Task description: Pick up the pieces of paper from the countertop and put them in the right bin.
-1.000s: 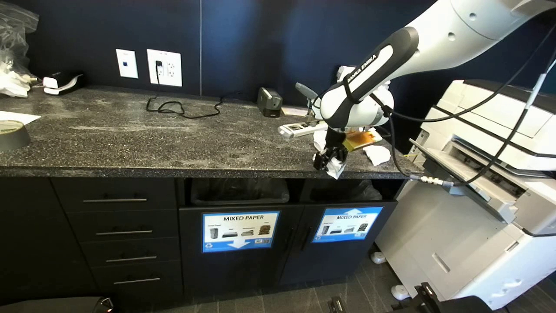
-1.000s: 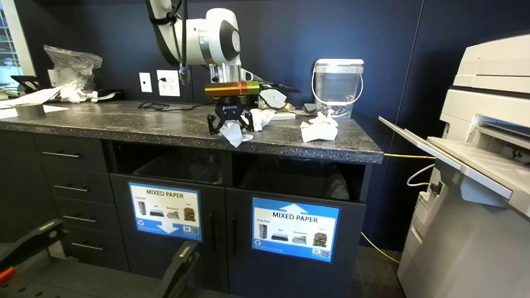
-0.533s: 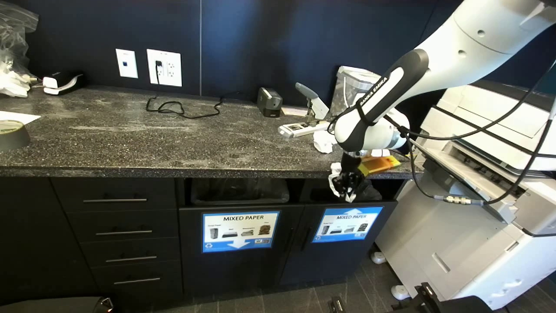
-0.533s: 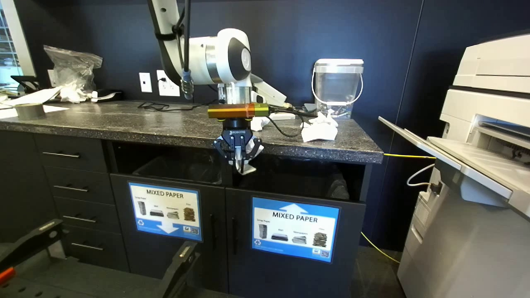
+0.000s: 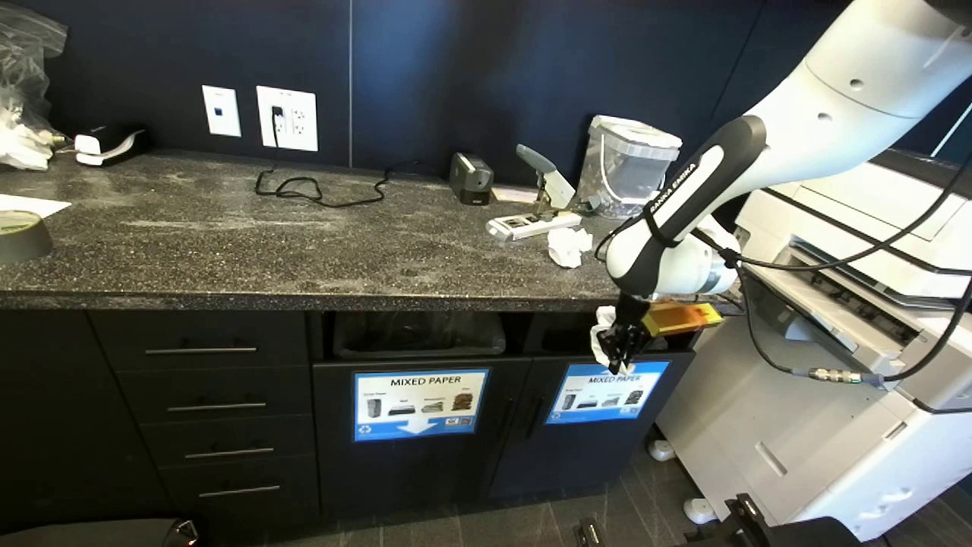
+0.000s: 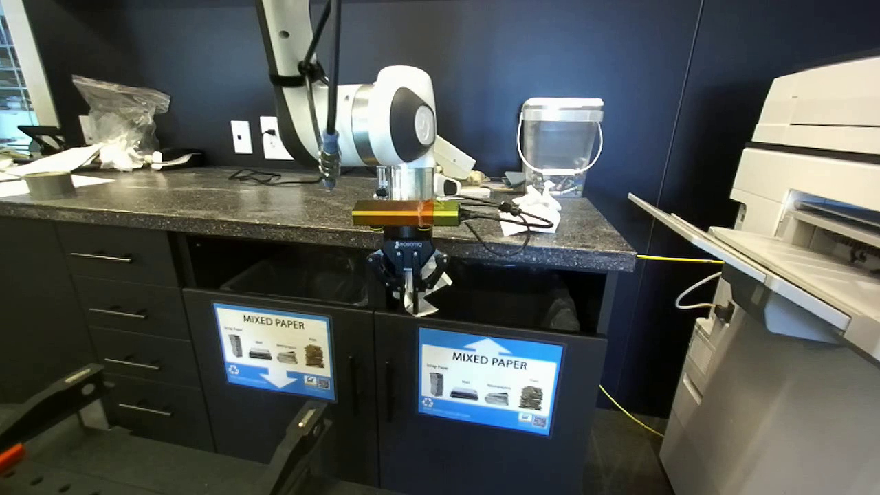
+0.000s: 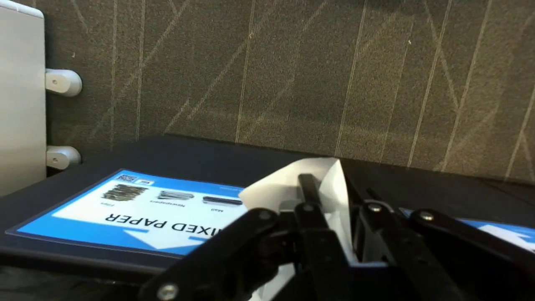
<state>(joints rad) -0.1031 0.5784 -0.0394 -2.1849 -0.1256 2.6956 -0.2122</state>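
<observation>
My gripper [image 6: 410, 302] is shut on a white, folded piece of paper [image 7: 276, 188]; the paper juts out past its fingertips. Gripper and paper hang below the countertop [image 5: 342, 258], in front of the cabinet face, by the divider and near side of the right bin's slot [image 6: 509, 295]. The right bin's blue sign [image 6: 491, 381] is below and to the side. On the countertop lies another crumpled piece of paper [image 5: 568, 247], beside the stapler. A further crumpled piece of paper [image 6: 536, 213] sits near the counter's right end; the arm hides it in an exterior view.
The other slot [image 5: 418, 334] has a white-topped sign [image 5: 421, 405]. At the back stand a clear lidded bucket [image 6: 560, 144], a large stapler [image 5: 535, 224] and a small black device [image 5: 471, 181]. A printer [image 5: 820, 365] flanks the cabinet's right side. The counter edge overhangs the slots.
My gripper has come down from the countertop, forward past its edge and slightly toward the right bin, carrying the paper. The other pieces of paper have not moved.
</observation>
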